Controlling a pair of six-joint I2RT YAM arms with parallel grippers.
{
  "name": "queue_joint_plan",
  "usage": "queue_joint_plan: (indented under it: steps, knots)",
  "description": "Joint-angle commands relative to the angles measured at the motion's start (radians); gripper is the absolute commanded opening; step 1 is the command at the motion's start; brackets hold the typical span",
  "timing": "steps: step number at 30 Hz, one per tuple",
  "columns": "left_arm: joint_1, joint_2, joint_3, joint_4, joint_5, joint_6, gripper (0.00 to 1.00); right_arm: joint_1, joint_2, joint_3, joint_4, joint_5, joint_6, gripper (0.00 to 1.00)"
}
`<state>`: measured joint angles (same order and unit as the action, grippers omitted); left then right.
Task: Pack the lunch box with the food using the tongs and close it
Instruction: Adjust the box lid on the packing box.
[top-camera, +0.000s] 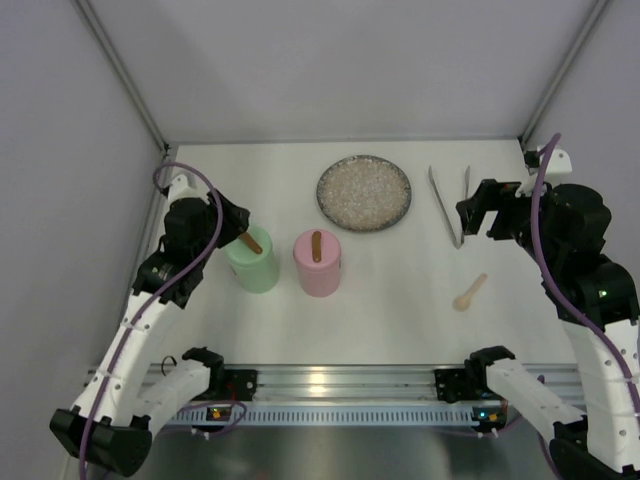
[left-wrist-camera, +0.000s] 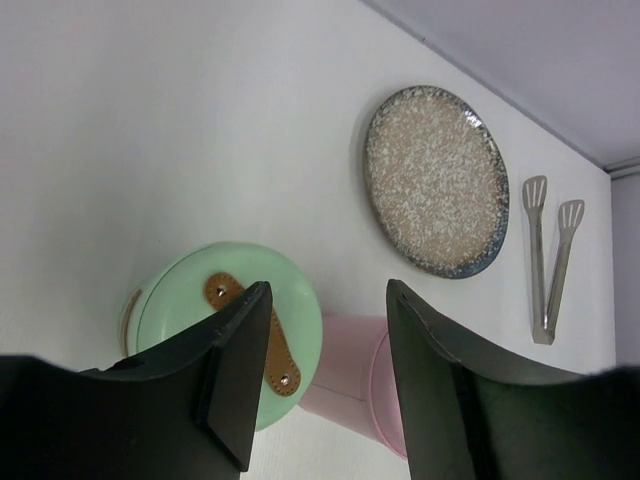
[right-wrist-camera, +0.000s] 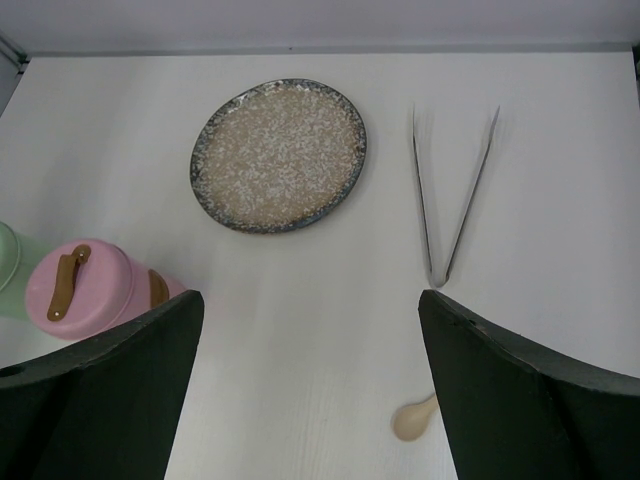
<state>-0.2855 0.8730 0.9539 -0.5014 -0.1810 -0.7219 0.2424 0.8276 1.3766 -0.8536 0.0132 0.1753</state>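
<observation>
Top view, tongs: one pair of tongs (top-camera: 444, 205) lies on the surface (top-camera: 400, 300), just left of the right fingers (top-camera: 470, 215).
Top view, count: one green container (top-camera: 258, 272), one pink container (top-camera: 320, 270), one plate (top-camera: 364, 192), one spoon (top-camera: 470, 293).
Left wrist view: left fingers (left-wrist-camera: 240, 370) apart, empty, above the green container; tongs well apart from them.
Right wrist view: right fingers wide apart, empty; tongs lie ahead, not touched.

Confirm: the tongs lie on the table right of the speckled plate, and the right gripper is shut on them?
Not quite. The right gripper is open and holds nothing. The tongs lie free on the table right of the speckled plate, as the right wrist view shows.
</observation>
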Motion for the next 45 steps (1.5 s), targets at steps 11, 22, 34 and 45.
queue_joint_plan:
  steps: [11, 22, 34, 45]
  knots:
    - [-0.205, 0.129, 0.330, 0.023, -0.478, 0.392, 0.54, 0.015, 0.010, 0.059, 0.060, -0.033, -0.005, 0.90]
    - [-0.446, 0.112, -0.019, 0.222, -0.882, 0.329, 0.57, 0.015, 0.005, 0.042, 0.080, -0.062, 0.001, 0.90]
    - [-0.360, 0.115, -0.484, 0.403, -0.790, -0.019, 0.49, 0.015, -0.010, 0.027, 0.096, -0.088, 0.006, 0.90]
    - [-0.360, 0.090, -0.196, 0.374, -0.769, 0.239, 0.63, 0.015, -0.018, 0.038, 0.090, -0.087, 0.006, 0.90]
